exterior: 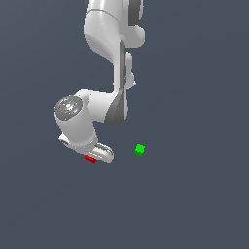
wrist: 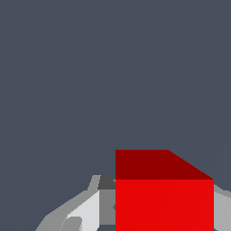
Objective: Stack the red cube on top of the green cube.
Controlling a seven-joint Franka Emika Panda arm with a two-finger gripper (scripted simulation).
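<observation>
My gripper (exterior: 93, 156) is pinching the red cube (exterior: 90, 159) between its fingers (wrist: 85, 212) (mostly hidden under the hand), and the green cube (exterior: 140, 150) sits apart toward the exterior view's right.

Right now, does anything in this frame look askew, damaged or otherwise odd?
Nothing stands out. The red cube sits between the gripper fingers, looking square and undamaged. The green cube sits apart, toward the exterior view's right, with nothing on it. Whether the fingers actually clamp the red cube is not clear.
</observation>
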